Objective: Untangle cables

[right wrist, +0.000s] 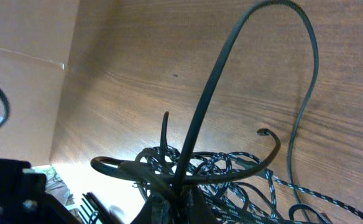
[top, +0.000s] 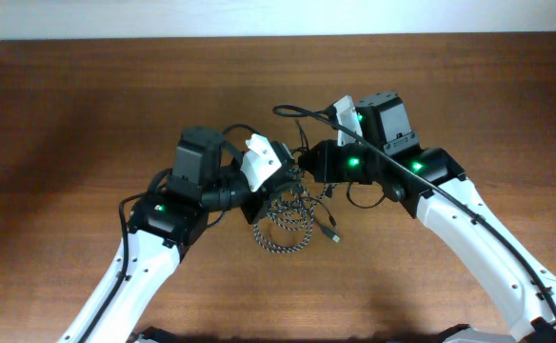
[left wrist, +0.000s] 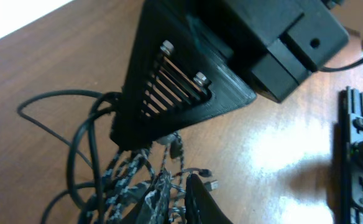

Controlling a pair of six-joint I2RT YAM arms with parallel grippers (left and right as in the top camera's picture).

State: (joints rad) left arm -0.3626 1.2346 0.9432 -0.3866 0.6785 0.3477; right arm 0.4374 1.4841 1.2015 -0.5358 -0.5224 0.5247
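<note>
The braided black-and-white cable (top: pixel 283 232) hangs coiled above the table in the middle, tangled with the thin plain black cable (top: pixel 327 217). My left gripper (top: pixel 290 174) is shut on the braided cable (left wrist: pixel 125 180) in the tangle, the strands pinched between its fingers (left wrist: pixel 178 202). My right gripper (top: pixel 308 170) is shut on the black cable (right wrist: pixel 212 99), whose loops rise from its fingers (right wrist: pixel 178 202) above the braided coils (right wrist: pixel 243 171). Both grippers meet right above the tangle, nearly touching each other.
The brown wooden table (top: pixel 88 105) stretches below the tangle. The right gripper's black body (left wrist: pixel 181 74) hangs close in front of the left wrist camera. A thicker black arm cable (top: pixel 302 114) loops behind the right gripper.
</note>
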